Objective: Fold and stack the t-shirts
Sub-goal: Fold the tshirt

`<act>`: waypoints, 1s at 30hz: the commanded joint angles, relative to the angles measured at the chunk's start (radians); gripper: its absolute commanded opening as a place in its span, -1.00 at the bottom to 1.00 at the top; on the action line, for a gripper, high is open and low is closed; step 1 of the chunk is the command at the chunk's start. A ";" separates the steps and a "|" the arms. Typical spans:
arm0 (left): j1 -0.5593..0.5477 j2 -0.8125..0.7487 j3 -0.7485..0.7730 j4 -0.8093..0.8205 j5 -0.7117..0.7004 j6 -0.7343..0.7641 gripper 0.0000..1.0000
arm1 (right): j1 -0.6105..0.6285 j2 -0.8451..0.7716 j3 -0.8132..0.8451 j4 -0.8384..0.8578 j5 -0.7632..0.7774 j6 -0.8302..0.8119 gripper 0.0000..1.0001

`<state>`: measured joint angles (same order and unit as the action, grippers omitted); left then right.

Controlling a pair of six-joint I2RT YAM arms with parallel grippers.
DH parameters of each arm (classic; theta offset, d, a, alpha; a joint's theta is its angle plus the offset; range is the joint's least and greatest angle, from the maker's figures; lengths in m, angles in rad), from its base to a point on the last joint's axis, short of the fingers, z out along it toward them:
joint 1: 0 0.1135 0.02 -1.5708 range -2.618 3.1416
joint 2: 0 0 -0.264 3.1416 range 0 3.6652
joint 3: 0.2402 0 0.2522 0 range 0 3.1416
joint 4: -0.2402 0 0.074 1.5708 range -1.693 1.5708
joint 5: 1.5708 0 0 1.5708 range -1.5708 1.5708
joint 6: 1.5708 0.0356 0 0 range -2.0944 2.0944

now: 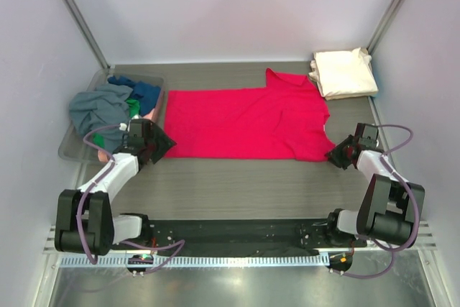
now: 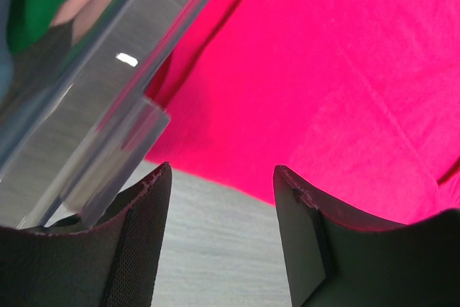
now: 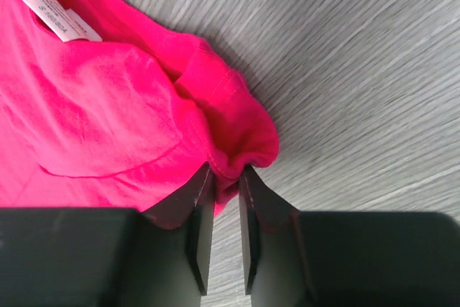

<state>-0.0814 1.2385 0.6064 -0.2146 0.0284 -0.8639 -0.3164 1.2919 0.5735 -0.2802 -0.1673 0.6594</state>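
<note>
**On the grey table, a red shirt lies flat with one edge pinched**

Across the middle of the grey wood-grain table, a bright crimson cloth t-shirt lies spread flat, its sleeve end toward the right. The right gripper is clenched on a bunched fold at the shirt's near right edge, with red cloth squeezed between its black fingers. The left gripper is released, jaws apart over bare table just beside the shirt's near left corner, holding nothing. A folded cream-white cloth shirt sits at the far right corner. At the left, a clear plastic bin holds a crumpled grey shirt, a blue shirt and a green shirt.
</note>
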 commanded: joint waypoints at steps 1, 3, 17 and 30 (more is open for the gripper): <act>0.011 0.062 -0.030 0.035 -0.081 -0.023 0.20 | -0.016 0.007 0.009 0.053 0.017 -0.010 -0.52; 0.011 0.088 -0.022 0.034 -0.091 -0.026 0.18 | -0.029 0.010 0.020 0.053 0.017 -0.014 -0.61; -0.029 0.056 -0.082 -0.054 -0.137 -0.026 0.19 | -0.050 -0.017 0.086 0.018 0.041 -0.012 -0.82; -0.106 0.151 -0.051 -0.071 -0.200 -0.092 -0.09 | -0.064 -0.036 0.098 -0.002 0.048 -0.026 -0.84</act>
<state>-0.2054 1.3144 0.5621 -0.1658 -0.1051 -0.9028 -0.3634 1.2846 0.6315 -0.2821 -0.1436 0.6525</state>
